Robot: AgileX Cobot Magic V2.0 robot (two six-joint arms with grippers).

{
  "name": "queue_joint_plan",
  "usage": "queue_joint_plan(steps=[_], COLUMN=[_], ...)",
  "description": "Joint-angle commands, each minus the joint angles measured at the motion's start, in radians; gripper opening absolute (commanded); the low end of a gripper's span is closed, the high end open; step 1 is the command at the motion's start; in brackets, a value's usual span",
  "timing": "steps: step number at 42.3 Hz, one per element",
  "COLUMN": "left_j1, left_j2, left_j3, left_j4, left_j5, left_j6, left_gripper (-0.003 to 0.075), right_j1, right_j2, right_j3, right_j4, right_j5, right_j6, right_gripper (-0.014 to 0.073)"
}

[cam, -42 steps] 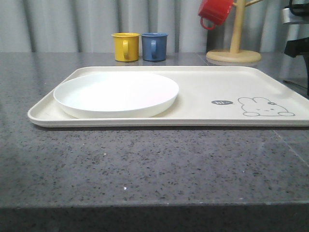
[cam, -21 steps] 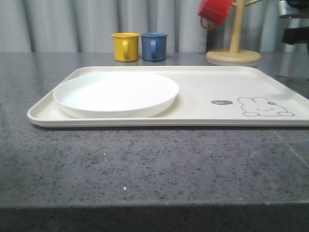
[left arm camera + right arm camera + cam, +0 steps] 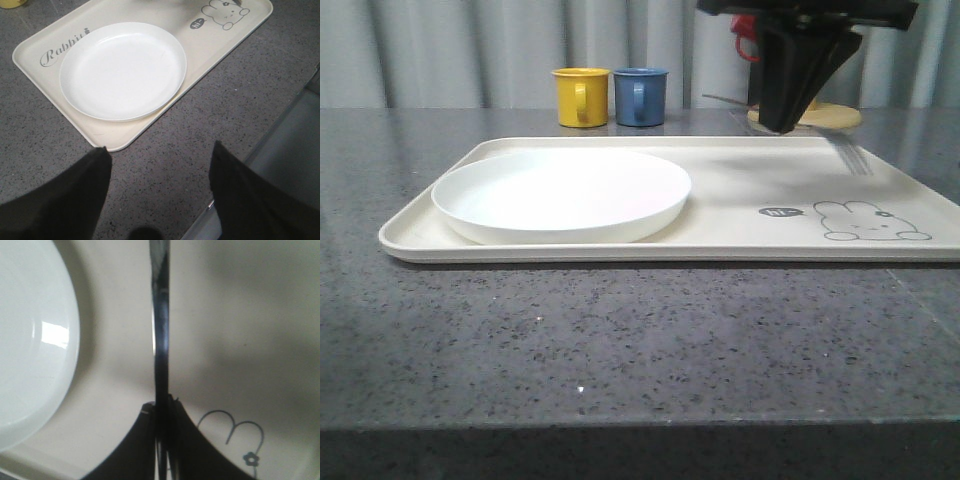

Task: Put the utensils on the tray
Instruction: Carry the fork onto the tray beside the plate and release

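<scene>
Right gripper (image 3: 783, 125) hangs above far part of tray (image 3: 740, 200), fingers clenched on slim shiny metal utensil (image 3: 161, 340); which utensil, cannot tell. In right wrist view utensil runs between plate (image 3: 30, 340) and rabbit drawing (image 3: 240, 440), above tray surface. Tray lies on dark speckled desk (image 3: 620, 340). White plate (image 3: 560, 195) sits on tray's left half. Left gripper (image 3: 157, 200) released, fingers spread, over desk near tray's front edge. Yellow mug (image 3: 580, 96) and blue mug (image 3: 640, 96) stand side by side near desk's far edge.
</scene>
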Motion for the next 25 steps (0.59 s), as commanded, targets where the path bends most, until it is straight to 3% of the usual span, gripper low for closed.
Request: queue_joint_plan(steps=[1,7,25], left_j1=[-0.009,-0.009,-0.009], left_j2=[-0.001,-0.001,-0.001], left_j3=[-0.028,-0.028,-0.028], left_j4=[0.004,0.004,0.004], left_j5=[-0.068,-0.068,-0.068], left_j6=[-0.009,-0.009,-0.009], left_gripper=[0.0428,0.0428,0.0428], right_j1=[0.000,0.001,0.002], right_j2=[-0.021,0.004,0.058], right_j3=[-0.033,-0.033,-0.033], right_j4=[-0.006,0.015,0.077], right_j5=[0.050,-0.009,-0.104], right_j6=[0.143,0.250,0.251], right_gripper=[-0.0064,-0.0064,-0.0049])
